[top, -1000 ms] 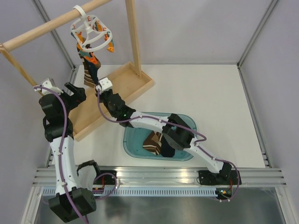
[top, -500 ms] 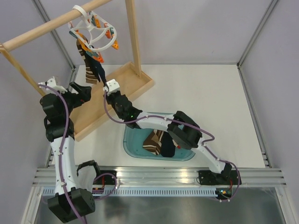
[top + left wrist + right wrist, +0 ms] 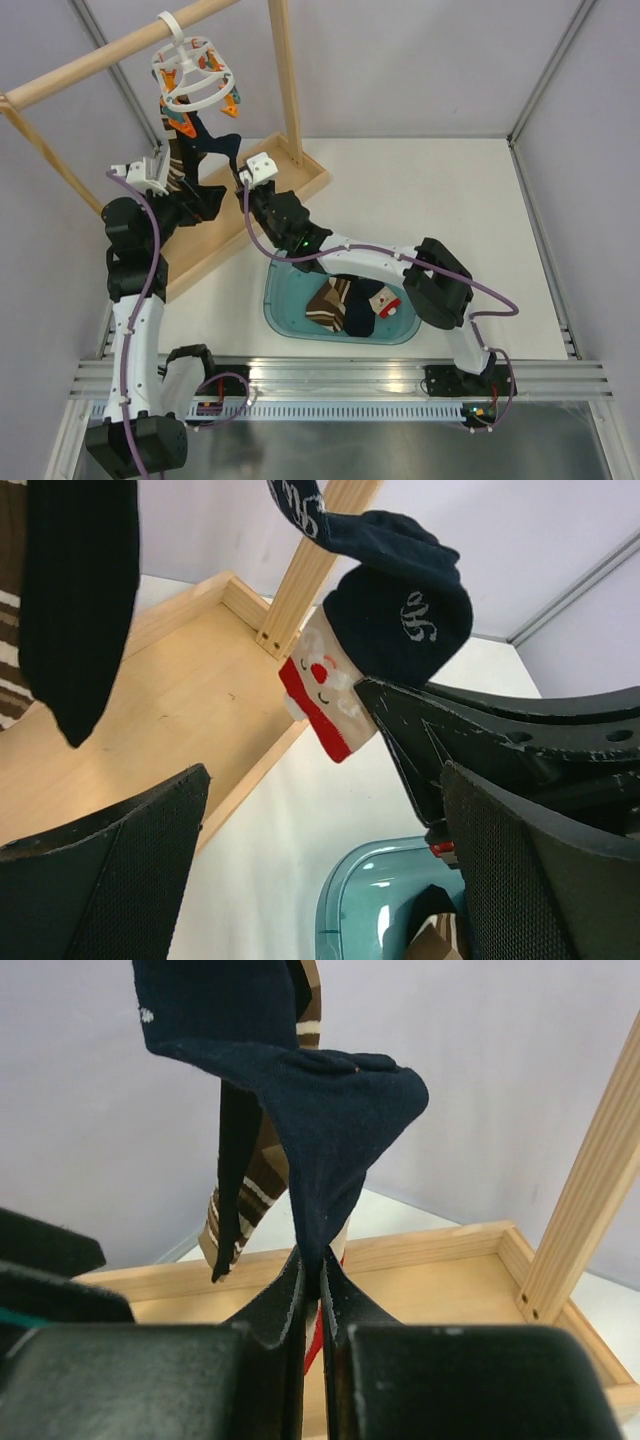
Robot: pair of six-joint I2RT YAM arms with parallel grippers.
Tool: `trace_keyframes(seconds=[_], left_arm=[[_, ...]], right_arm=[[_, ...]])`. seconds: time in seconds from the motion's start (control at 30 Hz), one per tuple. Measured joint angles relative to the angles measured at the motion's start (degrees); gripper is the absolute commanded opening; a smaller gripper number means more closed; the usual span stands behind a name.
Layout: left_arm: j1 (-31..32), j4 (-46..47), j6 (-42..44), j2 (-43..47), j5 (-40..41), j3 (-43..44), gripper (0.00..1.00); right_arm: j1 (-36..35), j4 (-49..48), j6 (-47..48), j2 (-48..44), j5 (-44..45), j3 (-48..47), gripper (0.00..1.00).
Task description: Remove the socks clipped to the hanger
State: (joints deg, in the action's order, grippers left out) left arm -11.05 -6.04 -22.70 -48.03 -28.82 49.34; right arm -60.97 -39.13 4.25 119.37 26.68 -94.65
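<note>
The wooden rack [image 3: 283,70] stands at 10 o'clock and the teal tub [image 3: 285,325] of socks [image 3: 340,305] at 6 o'clock. The white hanger [image 3: 200,98] hangs on the rack's pole at 11 o'clock, with a navy sock [image 3: 320,1100] and a striped sock [image 3: 255,1185] dangling under it. The right gripper [image 3: 310,1260] pinches the navy sock's bottom tight; the left gripper [image 3: 325,780], just beside at 8 o'clock, is wide apart and holds nothing.
</note>
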Motion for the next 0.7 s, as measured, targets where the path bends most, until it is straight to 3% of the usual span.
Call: trace_keyframes(seconds=[0.7], left_arm=[[0.92, 3.85, -3.45, -9.53, 6.62, 9.97, 1.0]], right_arm=[[0.0, 1.05, -1.92, -7.39, -0.35, 11.39, 0.01]])
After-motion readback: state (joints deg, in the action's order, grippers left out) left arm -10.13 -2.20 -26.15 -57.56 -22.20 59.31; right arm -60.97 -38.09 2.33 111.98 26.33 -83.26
